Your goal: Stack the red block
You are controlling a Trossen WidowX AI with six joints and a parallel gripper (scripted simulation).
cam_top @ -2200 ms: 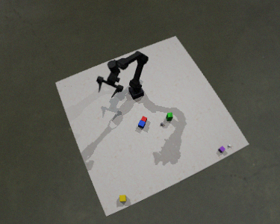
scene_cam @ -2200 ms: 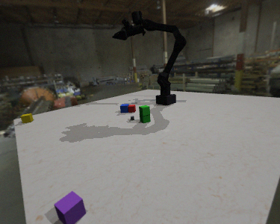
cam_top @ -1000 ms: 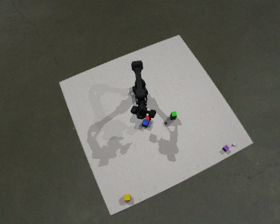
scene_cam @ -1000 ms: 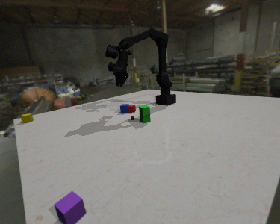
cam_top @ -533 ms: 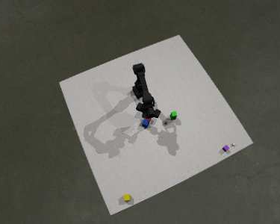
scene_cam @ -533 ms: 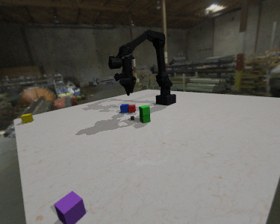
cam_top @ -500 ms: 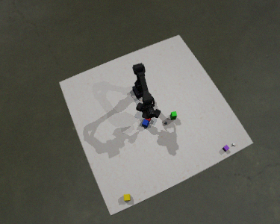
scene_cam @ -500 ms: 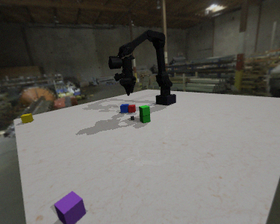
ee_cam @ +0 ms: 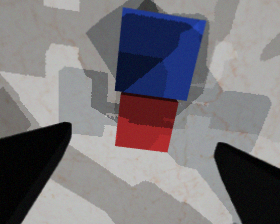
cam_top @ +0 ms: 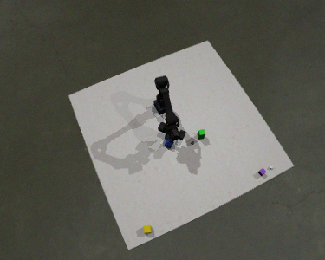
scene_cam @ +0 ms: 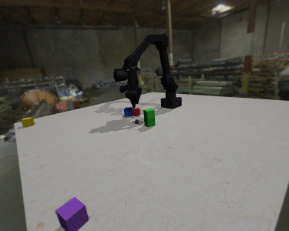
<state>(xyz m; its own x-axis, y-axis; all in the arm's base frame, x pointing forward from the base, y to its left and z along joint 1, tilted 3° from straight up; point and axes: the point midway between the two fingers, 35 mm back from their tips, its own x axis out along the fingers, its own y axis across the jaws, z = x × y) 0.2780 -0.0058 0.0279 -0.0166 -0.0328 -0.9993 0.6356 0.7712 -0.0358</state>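
Note:
The red block [scene_cam: 136, 112] [ee_cam: 145, 122] lies on the white table top against or very close to the blue block; in the top view the arm hides it. The green tower [cam_top: 201, 133] [scene_cam: 149, 117], two green blocks high, stands upright a short way off. My gripper [scene_cam: 133, 105] [ee_cam: 145, 139] is open and empty, pointing down above the red and blue blocks. In the wrist view the red block shows between the two spread fingertips, below them on the table, with room on both sides.
The blue block [cam_top: 169, 144] [scene_cam: 128, 112] [ee_cam: 158, 55] adjoins the red one. A small dark piece [cam_top: 192, 142] [scene_cam: 136, 122] lies near the tower. A yellow block [cam_top: 147, 229] [scene_cam: 28, 122], a purple block [cam_top: 262, 172] [scene_cam: 72, 215] and a tiny shiny piece [cam_top: 271, 167] are far off near the table's edges.

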